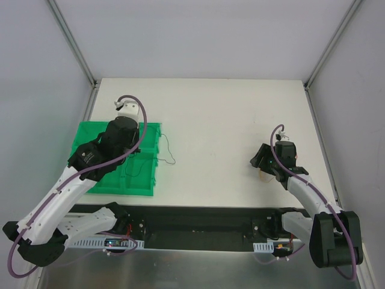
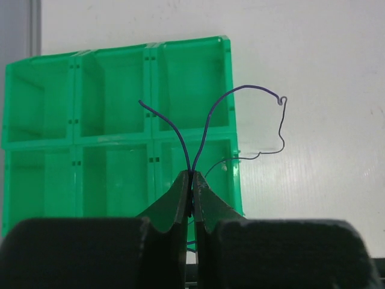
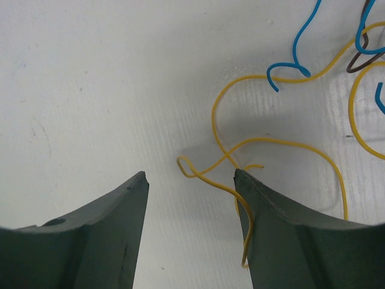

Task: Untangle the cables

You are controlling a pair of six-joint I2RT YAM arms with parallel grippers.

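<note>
In the left wrist view my left gripper [image 2: 192,174] is shut on a thin blue cable [image 2: 207,123]. Its two ends rise in a V above the fingertips, over the green tray [image 2: 228,78]. A hair-thin dark cable [image 2: 281,129] hangs from the blue one's hooked end and trails right over the table; the top view shows it [image 1: 170,153] just right of the tray. My right gripper [image 3: 189,173] stands open low over the table, a curly yellow cable [image 3: 212,117] looping between its fingers and past the right finger [image 3: 271,223]. Blue cables [image 3: 295,51] and a brown one [image 3: 355,63] lie beyond.
The green tray [image 1: 90,129] with several open compartments sits at the table's left side under the left arm. The right arm [image 1: 301,186] reaches in from the near right corner. Metal frame posts [image 1: 72,42] and grey walls border the white table [image 1: 216,120].
</note>
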